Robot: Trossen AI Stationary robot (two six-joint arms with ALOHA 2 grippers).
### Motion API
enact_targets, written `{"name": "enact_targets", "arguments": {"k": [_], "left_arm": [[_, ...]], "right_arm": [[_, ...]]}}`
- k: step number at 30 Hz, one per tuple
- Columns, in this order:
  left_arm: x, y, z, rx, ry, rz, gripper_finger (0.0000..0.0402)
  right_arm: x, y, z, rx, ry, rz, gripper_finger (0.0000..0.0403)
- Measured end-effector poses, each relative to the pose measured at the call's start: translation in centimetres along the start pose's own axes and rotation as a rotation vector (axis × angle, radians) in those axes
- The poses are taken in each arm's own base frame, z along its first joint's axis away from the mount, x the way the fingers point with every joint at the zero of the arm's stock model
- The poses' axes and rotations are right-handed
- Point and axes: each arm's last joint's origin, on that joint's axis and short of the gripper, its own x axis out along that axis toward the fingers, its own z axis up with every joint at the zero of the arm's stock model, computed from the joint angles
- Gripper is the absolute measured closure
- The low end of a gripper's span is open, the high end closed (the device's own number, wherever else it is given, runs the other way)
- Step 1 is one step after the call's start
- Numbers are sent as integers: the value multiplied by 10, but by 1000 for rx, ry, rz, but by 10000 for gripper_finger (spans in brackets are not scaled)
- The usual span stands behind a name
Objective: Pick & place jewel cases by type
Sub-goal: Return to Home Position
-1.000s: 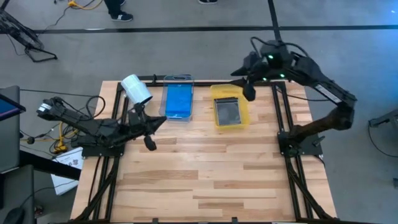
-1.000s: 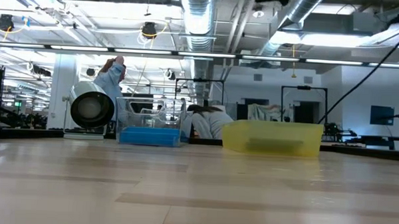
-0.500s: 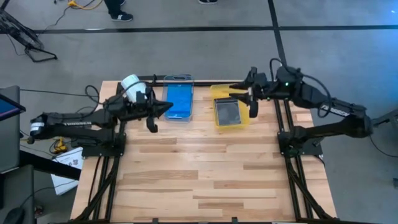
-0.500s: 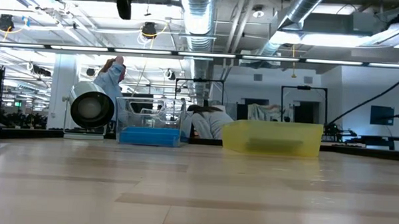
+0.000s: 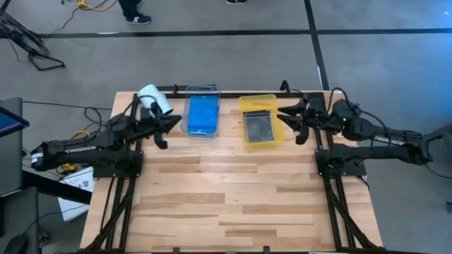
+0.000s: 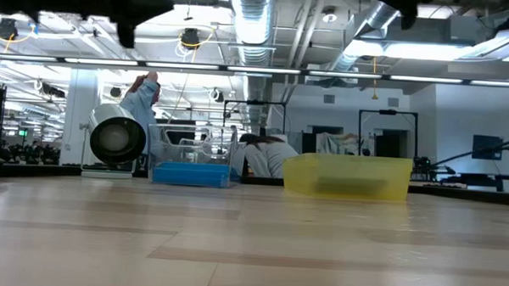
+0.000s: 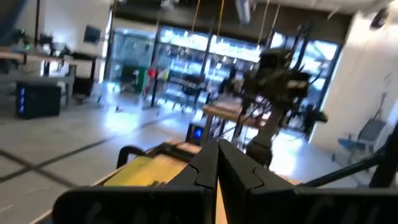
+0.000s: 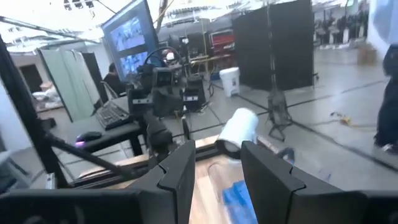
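Note:
Blue jewel cases [image 5: 203, 114] lie flat in a clear tray [image 5: 203, 90] at the table's far edge; they show blue in the low view [image 6: 190, 174]. A dark case with a disc [image 5: 258, 128] lies in the yellow tray [image 5: 248, 103] beside it. My left gripper [image 5: 171, 123] hovers shut left of the clear tray, next to the white roll [image 5: 154, 99]; its fingers meet in the left wrist view [image 7: 217, 165]. My right gripper [image 5: 287, 117] hovers open just right of the yellow tray, with a gap between its fingers in the right wrist view [image 8: 217, 155].
The white roll [image 6: 117, 138] lies on its side at the far left corner. The two trays [image 6: 347, 176] stand side by side along the far edge. Bare wooden table [image 5: 226, 190] stretches from the trays to the near edge. A person's feet [image 5: 134, 14] stand beyond the table.
The right arm has come down from its raised pose, and its gripper has drawn back from the yellow tray's far corner toward the table's right edge. The left gripper has swung toward the far edge beside the clear tray, then pulled back left toward the white roll.

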Motion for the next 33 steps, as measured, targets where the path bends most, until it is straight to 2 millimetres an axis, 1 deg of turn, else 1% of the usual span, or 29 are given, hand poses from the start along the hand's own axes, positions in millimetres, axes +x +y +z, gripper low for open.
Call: {"name": "enact_targets", "arguments": {"k": [2,6,9,12,14,17,20,23,27,33], "left_arm": [[-12,0,-8,-8,-42,-18,401],[-32,1,-19,-50,-105,-6,401],[-43,1,-25,-77,-138,-13,401],[-51,-1,-27,-92,-169,-40,401],[-55,-2,-29,-102,-175,-39,401],[-59,-2,-33,-110,-150,-21,401],[-62,-4,-33,-101,-144,-25,401],[-65,-5,-31,-80,-161,-46,401],[-70,-4,-34,-75,-136,-47,401],[-73,-3,-37,-94,-108,-52,401]], "right_arm": [[-4,2,-11,29,7,5,281],[-6,6,-36,76,10,-17,281],[-5,9,-53,96,-42,-64,281],[-11,13,-66,125,-82,-61,281],[-15,15,-72,157,-94,-55,281],[-18,16,-88,173,-52,-87,281],[-23,19,-91,186,-79,-105,281],[-30,19,-101,188,-75,-113,281],[-40,14,-120,227,-84,-143,281],[-54,4,-133,273,-154,-98,281]]}}
